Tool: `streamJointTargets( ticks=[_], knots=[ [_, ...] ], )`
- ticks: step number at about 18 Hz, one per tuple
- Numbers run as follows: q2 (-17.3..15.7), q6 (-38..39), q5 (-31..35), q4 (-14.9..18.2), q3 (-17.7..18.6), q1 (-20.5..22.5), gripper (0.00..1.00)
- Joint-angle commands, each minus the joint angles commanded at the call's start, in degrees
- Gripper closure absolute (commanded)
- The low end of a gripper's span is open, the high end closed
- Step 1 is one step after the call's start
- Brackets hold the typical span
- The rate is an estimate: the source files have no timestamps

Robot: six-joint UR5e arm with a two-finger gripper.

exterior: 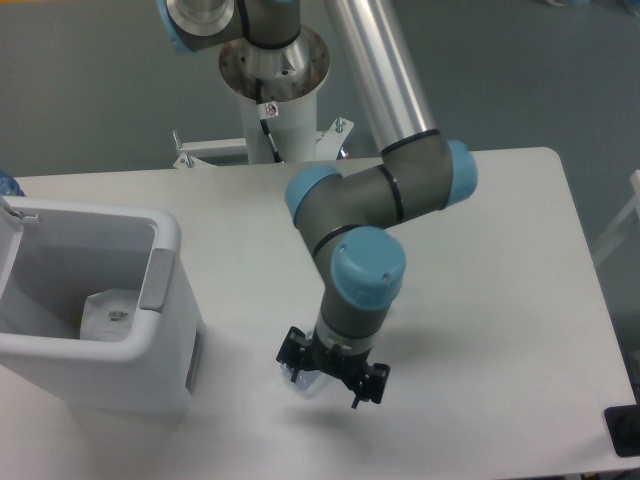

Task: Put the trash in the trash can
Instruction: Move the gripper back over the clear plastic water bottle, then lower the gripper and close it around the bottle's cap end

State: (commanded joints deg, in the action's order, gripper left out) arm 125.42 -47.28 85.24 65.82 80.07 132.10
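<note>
One slip risk: gripper [332, 373], fingers spread, straddles the bottle [303, 379] right of the bin [165, 300] — off-center closing could squirt it away.

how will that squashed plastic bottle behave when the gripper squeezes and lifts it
The bottle looks crushed and see-through, so it is probably very light and may crumple further between the fingers. Its smooth plastic could slip or twist in the gripper, which sits low over it. Being flattened, it seems unlikely to roll on the table.
</note>
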Motion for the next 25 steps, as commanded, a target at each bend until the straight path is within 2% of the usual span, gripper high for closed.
streamJointTargets(
  ticks=[7, 14, 15, 19, 20, 23, 25],
  knots=[
    [2.72, -0.18, 2.38, 0.45, 0.18, -1.24, 0.0],
    [4.05, 0.52, 2.47, 0.72, 0.35, -2.2, 0.0],
    [4.05, 0.61, 2.47, 0.8, 0.26, -2.2, 0.07],
    [3.78, 0.7, 2.21, 0.89, -0.09, -2.2, 0.54],
    [3.78, 0.78, 2.21, 0.72, -0.26, -2.2, 0.61],
    [3.61, 1.05, 2.12, 0.54, -1.66, -2.2, 0.73],
    [3.78, 1.14, 2.12, 0.54, -2.55, -2.12, 0.76]
  ],
)
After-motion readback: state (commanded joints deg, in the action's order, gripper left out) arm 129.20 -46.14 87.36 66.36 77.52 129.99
